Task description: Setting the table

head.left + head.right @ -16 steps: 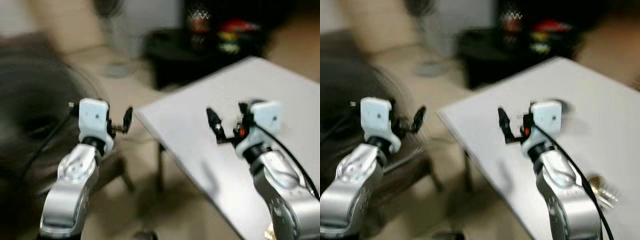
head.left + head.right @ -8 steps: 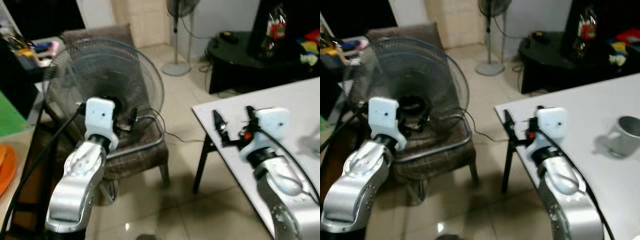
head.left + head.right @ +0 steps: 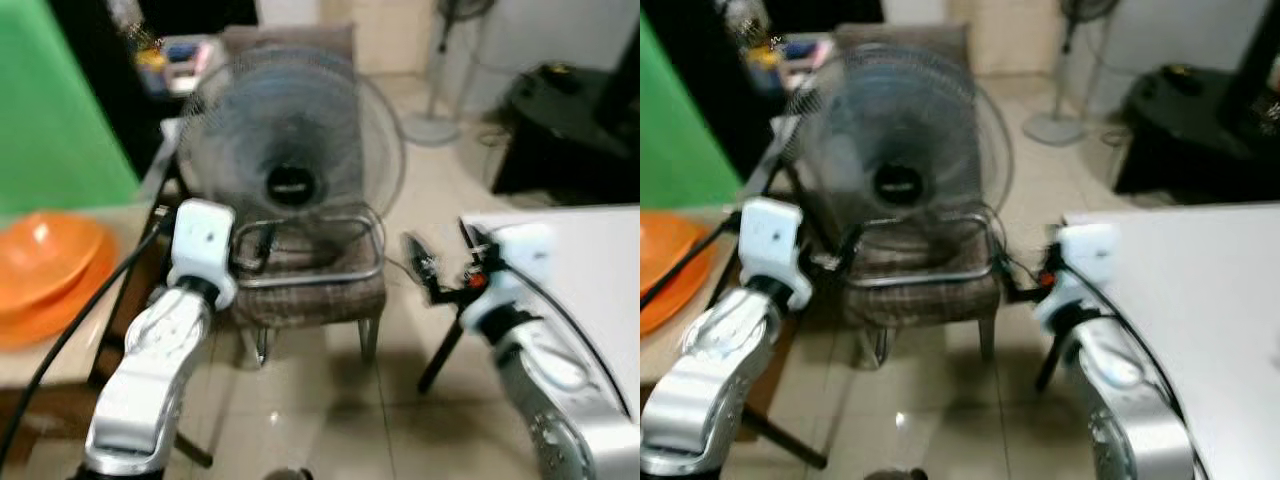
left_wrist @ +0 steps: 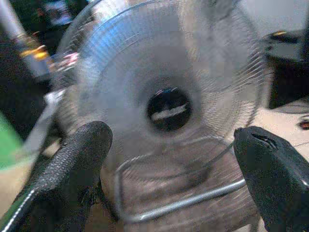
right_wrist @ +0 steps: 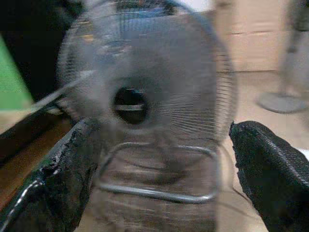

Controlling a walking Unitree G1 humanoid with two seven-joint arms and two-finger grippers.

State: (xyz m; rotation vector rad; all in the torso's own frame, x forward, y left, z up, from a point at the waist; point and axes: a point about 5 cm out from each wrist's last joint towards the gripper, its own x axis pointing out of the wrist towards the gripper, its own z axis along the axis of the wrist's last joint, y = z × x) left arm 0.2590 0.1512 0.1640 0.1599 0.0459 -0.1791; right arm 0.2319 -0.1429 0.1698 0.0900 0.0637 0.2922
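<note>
A stack of orange bowls [image 3: 45,265] sits on a wooden counter [image 3: 40,350] at the far left. The white table [image 3: 590,270] shows at the right edge, its visible part bare. My left gripper [image 3: 250,245] is held up in front of me, open and holding nothing, to the right of the bowls. My right gripper [image 3: 440,265] is also raised and open, just off the white table's far left corner. In the left wrist view the fingers [image 4: 72,164] stand wide apart with the fan between them; the right wrist view's fingers [image 5: 273,164] do the same.
A large round fan [image 3: 290,150] rests on a plaid chair [image 3: 310,290] with a metal frame, straight ahead between my arms. A green panel [image 3: 60,110] stands behind the counter. A black low table [image 3: 570,110] and a pedestal fan [image 3: 440,90] stand at the back right. Tiled floor lies below.
The camera has swung left: the white table slid to the right edge, the metal cup left the picture, and the orange bowls and counter came in. Both grippers keep their raised, open pose.
</note>
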